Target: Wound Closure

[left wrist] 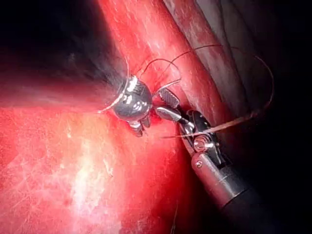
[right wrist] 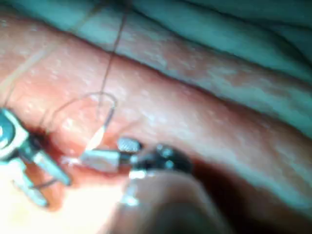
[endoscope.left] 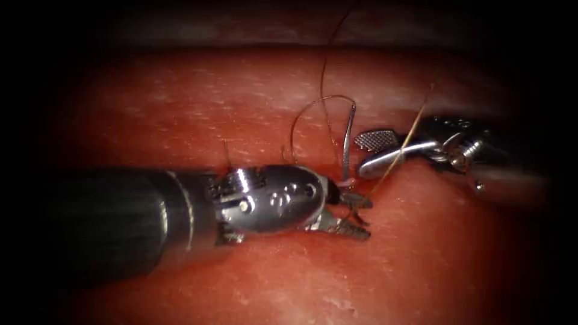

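Needle upright between my two open tools

The thin curved needle stands with its foot in the tissue; my left tool gapes beside it, my right tool spread empty. The thread arcs far wider in my left wrist view.

Surgical training bench: tissue, needle.

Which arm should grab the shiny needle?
Probably the left tool: its open jaws are around the needle's tip, which comes out of the tissue. The right tool, also open, sits beside the needle.
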Available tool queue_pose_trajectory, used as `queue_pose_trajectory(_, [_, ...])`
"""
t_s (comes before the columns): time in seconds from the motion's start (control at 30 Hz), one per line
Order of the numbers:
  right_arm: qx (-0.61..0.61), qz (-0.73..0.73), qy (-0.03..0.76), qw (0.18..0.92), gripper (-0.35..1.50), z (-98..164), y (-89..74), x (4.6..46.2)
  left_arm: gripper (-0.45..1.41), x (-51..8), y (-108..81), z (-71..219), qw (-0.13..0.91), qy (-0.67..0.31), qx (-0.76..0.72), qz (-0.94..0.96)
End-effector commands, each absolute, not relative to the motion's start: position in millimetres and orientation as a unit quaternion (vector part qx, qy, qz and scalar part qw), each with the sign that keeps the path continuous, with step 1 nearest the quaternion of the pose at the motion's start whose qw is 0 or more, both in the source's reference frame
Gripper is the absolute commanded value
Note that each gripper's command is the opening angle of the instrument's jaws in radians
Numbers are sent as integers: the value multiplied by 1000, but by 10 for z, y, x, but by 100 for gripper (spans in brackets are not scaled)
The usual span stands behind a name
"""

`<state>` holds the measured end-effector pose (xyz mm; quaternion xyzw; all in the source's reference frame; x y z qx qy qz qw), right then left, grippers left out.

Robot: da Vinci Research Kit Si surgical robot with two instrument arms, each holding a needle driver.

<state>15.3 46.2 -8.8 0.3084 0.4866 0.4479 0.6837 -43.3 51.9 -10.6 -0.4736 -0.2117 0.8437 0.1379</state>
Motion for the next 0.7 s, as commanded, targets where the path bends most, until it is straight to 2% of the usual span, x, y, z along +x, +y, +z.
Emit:
queue_pose_trajectory(0.03, [309,446,488,684,138,-82,464,160,-35,-437,518,-102,137,-214,-479,840])
queue_pose_trajectory(0.1, [309,446,488,684,137,-82,464,160,-35,-441,513,-107,203,-242,-474,822])
queue_pose_trajectory(0.3, [309,447,488,683,137,-83,465,158,-35,-448,515,-125,314,-285,-461,780])
queue_pose_trajectory(0.43, [309,447,488,683,137,-83,464,158,-35,-448,527,-167,397,-355,-484,695])
queue_pose_trajectory(0.7, [310,447,488,683,138,-84,463,159,-35,-444,536,-195,438,-426,-513,603])
